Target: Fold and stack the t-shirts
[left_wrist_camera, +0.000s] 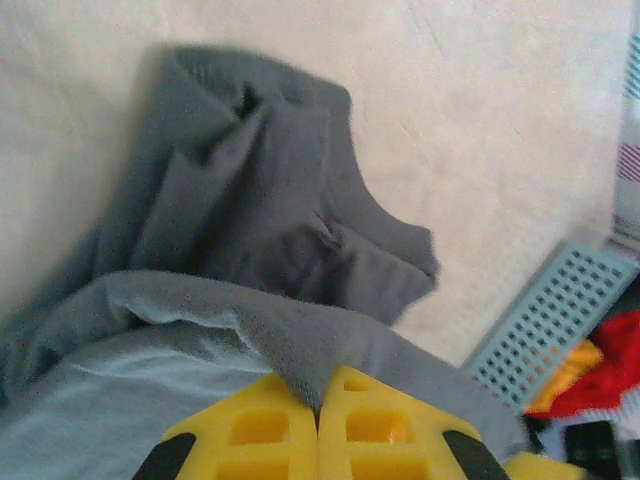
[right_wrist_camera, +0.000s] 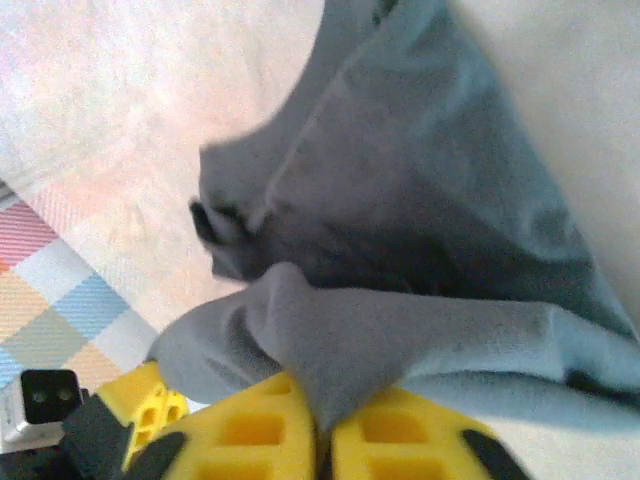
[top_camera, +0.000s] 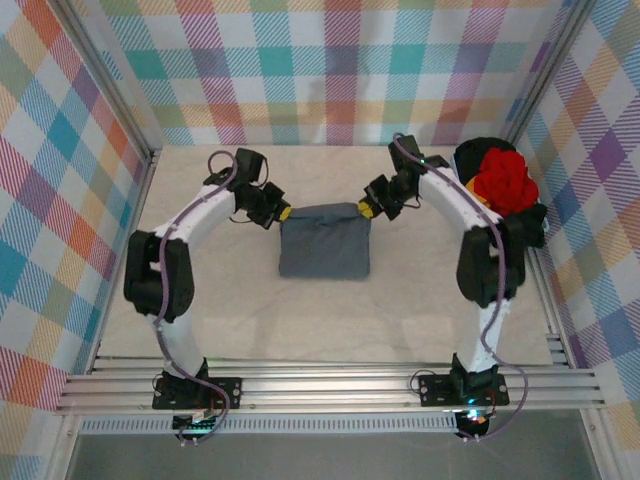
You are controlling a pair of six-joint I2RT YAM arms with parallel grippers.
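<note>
A dark slate grey t-shirt (top_camera: 324, 240) lies folded into a rough rectangle at the table's middle. My left gripper (top_camera: 284, 213) is at its far left corner and my right gripper (top_camera: 364, 208) at its far right corner. In the left wrist view the yellow fingers (left_wrist_camera: 250, 430) are pressed together with a grey fold (left_wrist_camera: 250, 200) pinched between them. In the right wrist view the gripper (right_wrist_camera: 322, 430) also pinches a tuck of the grey cloth (right_wrist_camera: 430, 200). A crumpled red t-shirt (top_camera: 503, 180) sits on dark cloth at the far right.
Checked walls (top_camera: 330, 70) close in the table on three sides. A metal rail (top_camera: 330, 385) runs along the near edge by the arm bases. The left wrist view shows a pale blue perforated panel (left_wrist_camera: 560, 310) beside the red and orange-yellow cloth (left_wrist_camera: 575, 365).
</note>
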